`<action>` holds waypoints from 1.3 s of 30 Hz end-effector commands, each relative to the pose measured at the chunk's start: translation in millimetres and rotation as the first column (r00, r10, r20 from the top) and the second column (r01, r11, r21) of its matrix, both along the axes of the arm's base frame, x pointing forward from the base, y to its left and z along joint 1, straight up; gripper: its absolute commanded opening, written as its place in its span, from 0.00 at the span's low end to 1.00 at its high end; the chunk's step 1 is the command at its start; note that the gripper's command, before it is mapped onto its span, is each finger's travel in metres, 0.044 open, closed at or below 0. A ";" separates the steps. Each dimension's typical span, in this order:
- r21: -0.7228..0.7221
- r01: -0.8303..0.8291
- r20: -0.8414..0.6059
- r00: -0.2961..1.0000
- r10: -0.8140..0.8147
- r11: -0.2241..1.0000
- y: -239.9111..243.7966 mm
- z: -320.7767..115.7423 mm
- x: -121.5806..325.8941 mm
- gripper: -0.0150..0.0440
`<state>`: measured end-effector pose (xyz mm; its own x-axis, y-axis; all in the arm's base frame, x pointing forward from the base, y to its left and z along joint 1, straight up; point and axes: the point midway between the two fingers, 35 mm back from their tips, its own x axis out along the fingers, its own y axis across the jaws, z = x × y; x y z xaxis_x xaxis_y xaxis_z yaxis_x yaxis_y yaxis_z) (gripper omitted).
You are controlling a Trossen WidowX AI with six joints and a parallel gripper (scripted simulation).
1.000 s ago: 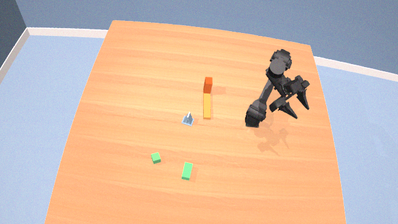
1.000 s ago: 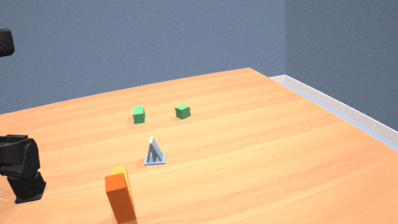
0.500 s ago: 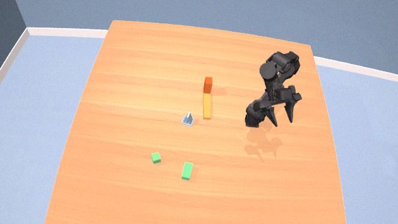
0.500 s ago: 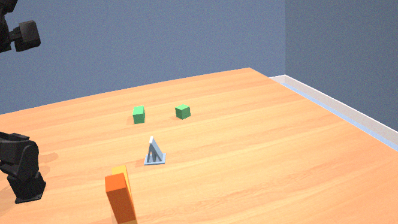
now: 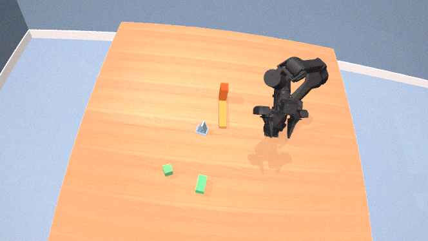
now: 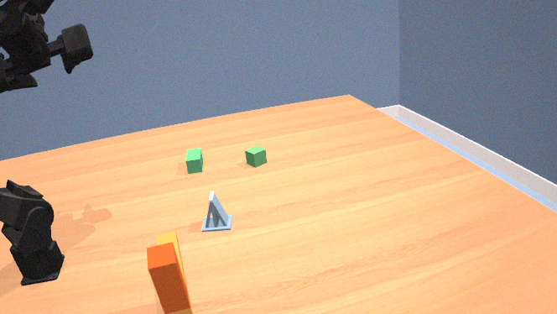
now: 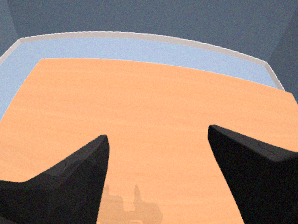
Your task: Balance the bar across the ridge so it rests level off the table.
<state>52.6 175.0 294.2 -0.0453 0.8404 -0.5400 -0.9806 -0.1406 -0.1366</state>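
Observation:
The bar is yellow (image 5: 222,114) (image 6: 167,238) with a tall orange block (image 5: 223,92) (image 6: 169,283) at one end. It lies on the table, beside the ridge and apart from it. The small grey-blue ridge (image 5: 204,127) (image 6: 221,210) stands upright on its square base with nothing on it. My gripper (image 5: 280,137) (image 7: 159,136) is open and empty, high above the table, well to the right of the bar in the top view. The wrist view shows bare table between and beyond the fingers, with neither bar nor ridge.
A green oblong block (image 5: 201,183) (image 6: 194,160) and a smaller green cube (image 5: 167,169) (image 6: 256,156) lie on the wooden table (image 5: 129,200) (image 6: 356,235) (image 7: 150,95), on the far side of the ridge in the exterior view. The arm's base stands to the right in the top view.

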 end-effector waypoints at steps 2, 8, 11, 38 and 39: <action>-0.097 0.104 0.034 0.994 -0.101 0.990 -4.1 -11.6 31.7 0.79; -0.172 0.168 0.098 0.983 -0.153 0.971 -13.7 -20.2 59.3 0.79; -0.211 0.197 0.127 0.977 -0.173 0.958 -20.0 -24.6 72.4 0.79; -0.558 0.331 0.256 0.941 -0.222 0.761 -114.2 -64.4 159.8 0.79; -0.571 0.330 0.255 0.942 -0.219 0.751 -118.9 -65.9 161.8 0.79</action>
